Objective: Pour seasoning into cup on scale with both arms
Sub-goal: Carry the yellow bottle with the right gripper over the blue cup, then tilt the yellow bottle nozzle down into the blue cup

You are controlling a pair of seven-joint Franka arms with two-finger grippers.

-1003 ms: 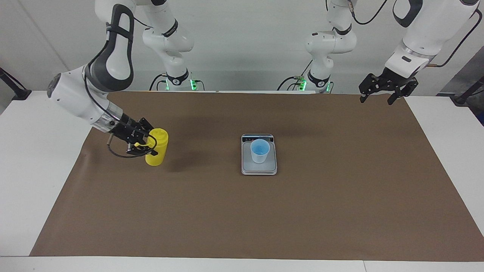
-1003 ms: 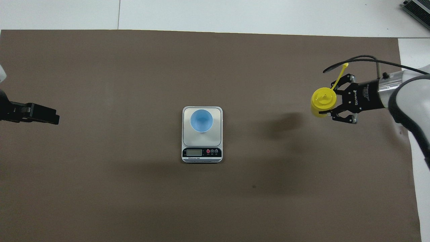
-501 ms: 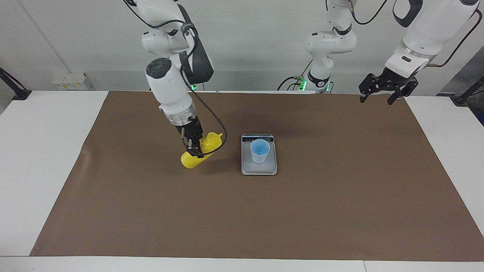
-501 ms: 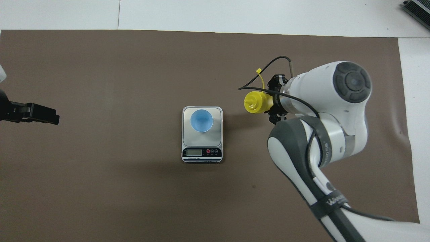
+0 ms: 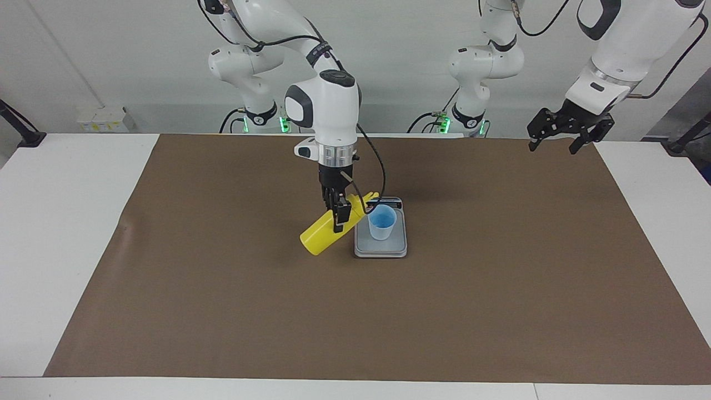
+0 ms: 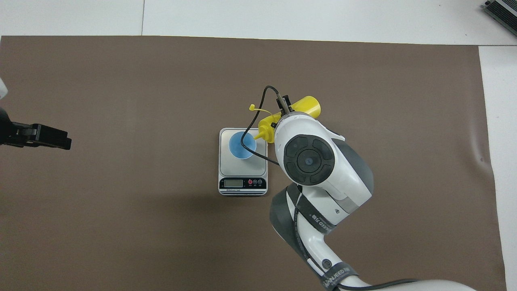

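Observation:
The yellow seasoning bottle hangs tilted in the air beside the scale, with my right gripper shut on its middle. Its nozzle points at the light-blue cup and ends at the cup's rim. The bottle's base sticks out toward the right arm's end, and its cap dangles on the tether. The cup stands upright on the scale's platform. In the overhead view the right wrist hides the gripper. My left gripper waits open and holds nothing, above the mat's edge at the left arm's end.
A brown paper mat covers most of the white table. The scale's display strip faces the robots. The right arm's wrist and a black cable hang over the scale's edge and the cup.
The right arm has swung the bottle from the right arm's end of the mat to beside the scale and tipped its nozzle toward the cup. The left arm has not moved.

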